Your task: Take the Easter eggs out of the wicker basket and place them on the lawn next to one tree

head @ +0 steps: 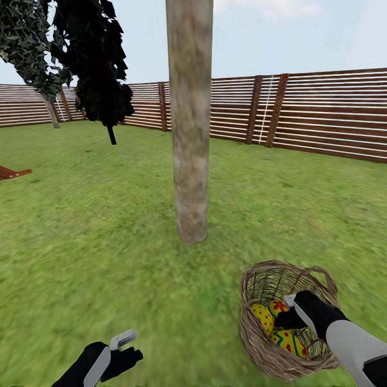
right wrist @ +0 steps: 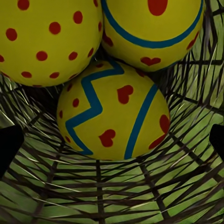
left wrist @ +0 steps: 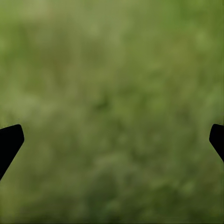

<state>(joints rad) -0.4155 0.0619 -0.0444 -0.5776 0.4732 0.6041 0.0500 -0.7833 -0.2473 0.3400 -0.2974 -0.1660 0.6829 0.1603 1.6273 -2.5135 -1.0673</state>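
In the garden, right tool (head: 293,312) dipped inside the basket (head: 252,328), fingers apart and clamped on nothing, facing the nearest of three eggs (right wrist: 113,111) piled at the bottom. Basket on the lawn (head: 107,242) just beside the tree (head: 189,134). Best closed squarely across that egg's middle, clear of the weave. Left tool (head: 124,344) spread open over grass.
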